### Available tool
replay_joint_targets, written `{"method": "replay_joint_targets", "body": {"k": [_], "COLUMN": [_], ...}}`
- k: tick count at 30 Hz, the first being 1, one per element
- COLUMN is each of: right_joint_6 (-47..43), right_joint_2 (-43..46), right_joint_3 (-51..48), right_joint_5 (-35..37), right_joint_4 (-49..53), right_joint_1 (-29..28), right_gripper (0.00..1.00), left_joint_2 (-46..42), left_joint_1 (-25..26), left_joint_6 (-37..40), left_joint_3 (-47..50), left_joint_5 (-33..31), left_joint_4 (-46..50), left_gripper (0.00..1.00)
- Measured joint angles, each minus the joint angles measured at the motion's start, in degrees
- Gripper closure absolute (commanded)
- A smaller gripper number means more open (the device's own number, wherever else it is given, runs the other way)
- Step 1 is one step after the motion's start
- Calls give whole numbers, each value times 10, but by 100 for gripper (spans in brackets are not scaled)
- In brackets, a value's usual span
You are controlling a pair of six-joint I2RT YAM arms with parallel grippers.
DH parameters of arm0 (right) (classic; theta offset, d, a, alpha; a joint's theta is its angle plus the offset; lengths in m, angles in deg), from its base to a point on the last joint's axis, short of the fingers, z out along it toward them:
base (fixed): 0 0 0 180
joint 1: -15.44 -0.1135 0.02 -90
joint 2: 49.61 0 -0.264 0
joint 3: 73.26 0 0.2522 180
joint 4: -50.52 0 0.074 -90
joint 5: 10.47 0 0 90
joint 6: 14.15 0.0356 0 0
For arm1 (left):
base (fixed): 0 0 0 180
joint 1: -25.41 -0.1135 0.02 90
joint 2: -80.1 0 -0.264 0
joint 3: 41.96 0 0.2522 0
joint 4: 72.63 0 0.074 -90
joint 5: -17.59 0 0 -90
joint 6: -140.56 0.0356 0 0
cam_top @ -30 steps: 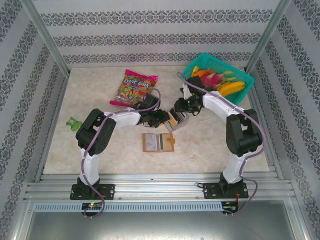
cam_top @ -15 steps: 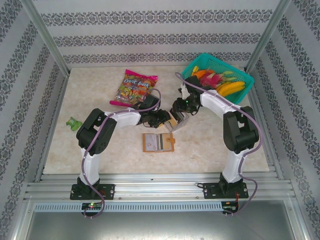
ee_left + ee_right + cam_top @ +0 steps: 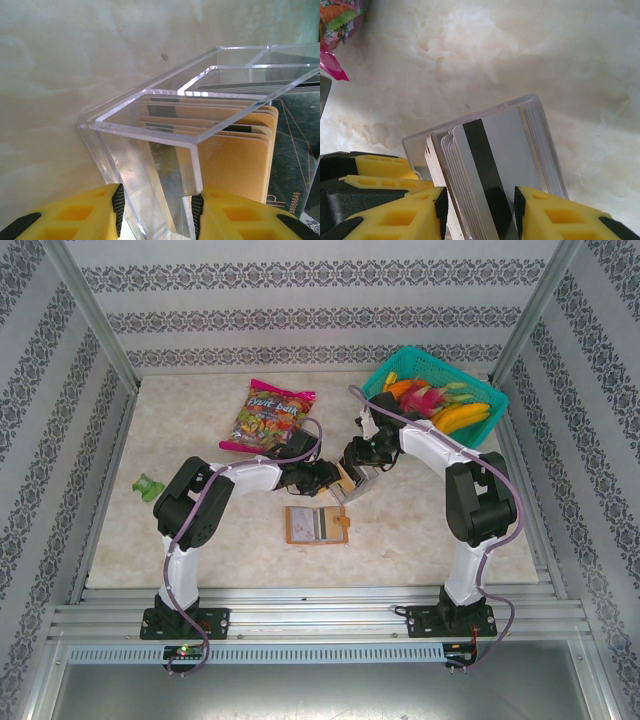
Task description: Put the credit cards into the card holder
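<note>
While the left gripper (image 3: 156, 210) clamps the tray (image 3: 145, 165) and the right gripper (image 3: 480, 205) is still partly open at the credit cards (image 3: 495, 145), we judge the card holder (image 3: 316, 525) largely unfilled.

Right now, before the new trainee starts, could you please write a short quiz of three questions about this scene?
1. True or false: the card holder lies open on the table.
2. What is the left gripper shut on? A) nothing B) the clear card tray C) the card holder
3. Fill in: the stripe on the silver credit card between the fingers of the right gripper is ____.

Key: 1 true; 2 B; 3 black.
</note>
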Motion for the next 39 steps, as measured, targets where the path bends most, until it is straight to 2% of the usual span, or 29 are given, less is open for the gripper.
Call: {"method": "replay_joint_targets", "body": {"k": [39], "right_joint_6": [4], "right_joint_2": [19], "right_joint_3": [3], "right_joint_5": [0], "right_joint_4": [12], "right_joint_1": [0], "right_gripper": [74], "left_joint_2": [0], "left_joint_1": [0], "left_joint_6": [0], "left_joint_3": [0], "left_joint_5": [0], "left_joint_4": [2], "left_gripper": [57]}}
